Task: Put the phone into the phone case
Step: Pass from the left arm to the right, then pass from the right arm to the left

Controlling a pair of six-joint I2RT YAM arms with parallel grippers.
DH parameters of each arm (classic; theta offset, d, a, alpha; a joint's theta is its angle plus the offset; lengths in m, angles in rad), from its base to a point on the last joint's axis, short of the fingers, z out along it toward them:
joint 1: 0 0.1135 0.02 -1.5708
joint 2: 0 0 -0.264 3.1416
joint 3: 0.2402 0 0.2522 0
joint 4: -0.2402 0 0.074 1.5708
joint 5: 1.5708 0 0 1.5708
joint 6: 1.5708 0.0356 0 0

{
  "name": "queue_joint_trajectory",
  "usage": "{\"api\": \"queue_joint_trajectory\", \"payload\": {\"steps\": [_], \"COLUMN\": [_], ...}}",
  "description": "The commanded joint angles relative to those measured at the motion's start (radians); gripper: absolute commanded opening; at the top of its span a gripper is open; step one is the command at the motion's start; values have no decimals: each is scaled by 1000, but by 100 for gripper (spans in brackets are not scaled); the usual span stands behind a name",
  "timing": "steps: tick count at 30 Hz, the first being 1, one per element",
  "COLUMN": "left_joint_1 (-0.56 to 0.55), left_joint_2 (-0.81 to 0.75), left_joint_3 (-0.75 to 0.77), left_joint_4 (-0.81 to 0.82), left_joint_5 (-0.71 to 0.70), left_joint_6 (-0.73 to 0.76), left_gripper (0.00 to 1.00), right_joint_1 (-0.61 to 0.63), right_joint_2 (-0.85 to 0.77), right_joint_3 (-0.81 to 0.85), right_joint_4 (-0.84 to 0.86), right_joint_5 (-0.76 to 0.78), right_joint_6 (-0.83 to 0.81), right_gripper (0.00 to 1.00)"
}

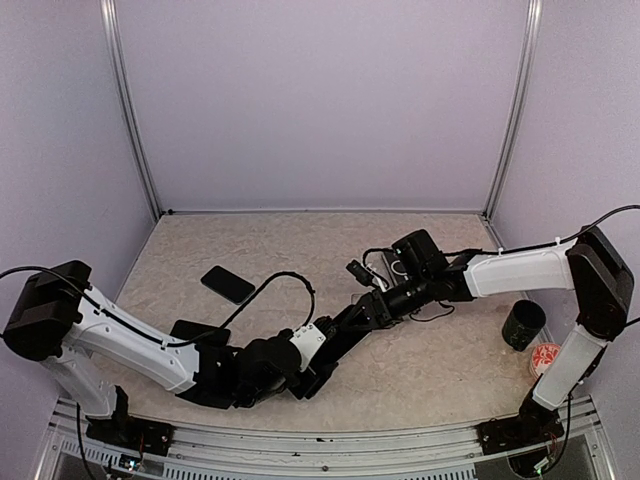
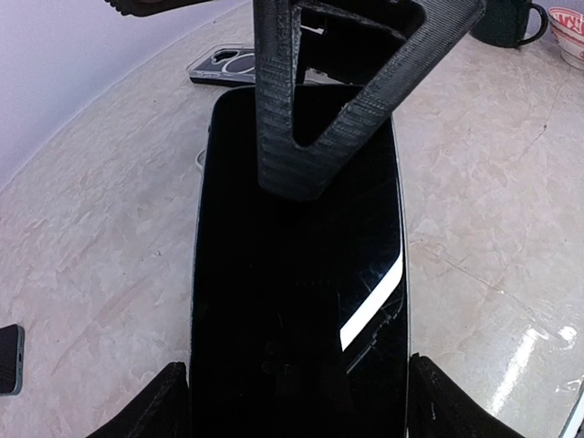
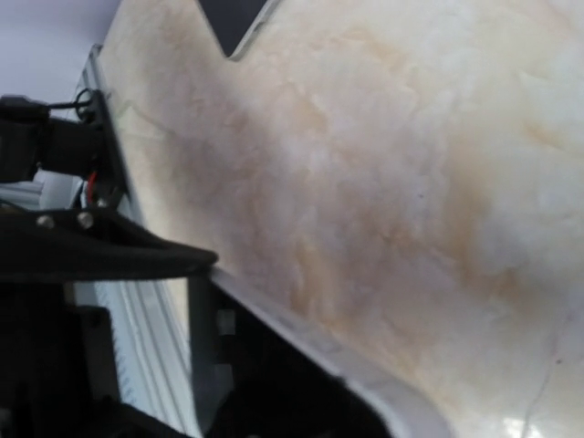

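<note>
A black phone (image 2: 292, 301) is held just above the table, its long edges between the two fingers of my left gripper (image 2: 297, 406), which is shut on it. A pale grey rim, the phone case (image 3: 383, 383), runs round the phone's edge, and the same rim (image 2: 194, 301) shows in the left wrist view. In the top view my left gripper (image 1: 318, 368) and my right gripper (image 1: 358, 315) meet at the table's middle. One right finger (image 2: 301, 137) lies over the far end of the screen; its other finger is hidden, so I cannot tell if it grips.
A second shell with a ring on its back (image 2: 233, 66) lies beyond the phone, under the right arm (image 1: 393, 265). A loose black phone (image 1: 228, 284) lies left of centre, another dark slab (image 1: 195, 330) near it. A dark cup (image 1: 523, 324) and a red-white dish (image 1: 545, 357) stand at right.
</note>
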Motion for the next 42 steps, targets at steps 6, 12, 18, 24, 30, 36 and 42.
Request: {"api": "queue_joint_trajectory", "payload": {"steps": [6, 12, 18, 24, 30, 36, 42], "left_joint_1": [-9, -12, -14, -14, 26, 112, 189], "left_joint_2": [-9, -5, -4, -6, -48, -152, -233], "left_joint_3": [-9, -7, -4, -8, -44, -108, -162], "left_joint_4": [75, 78, 76, 79, 101, 160, 243], "left_joint_5": [-36, -44, -53, -69, -19, 141, 335], "left_joint_6": [9, 11, 11, 1, -84, -198, -290], "left_gripper": [13, 14, 19, 32, 70, 99, 99], "right_joint_1": [-30, -40, -43, -52, -60, -79, -94], "right_joint_2": [7, 9, 10, 7, -25, -68, -147], "right_joint_3": [-34, -48, -54, -64, -71, -92, -143], "right_joint_4": [78, 96, 115, 150, 184, 207, 302], "right_joint_5": [-96, -115, -131, -149, -138, -99, -90], "right_joint_6": [39, 49, 65, 83, 105, 109, 128], "right_gripper": [32, 18, 5, 0, 0, 0, 0]}}
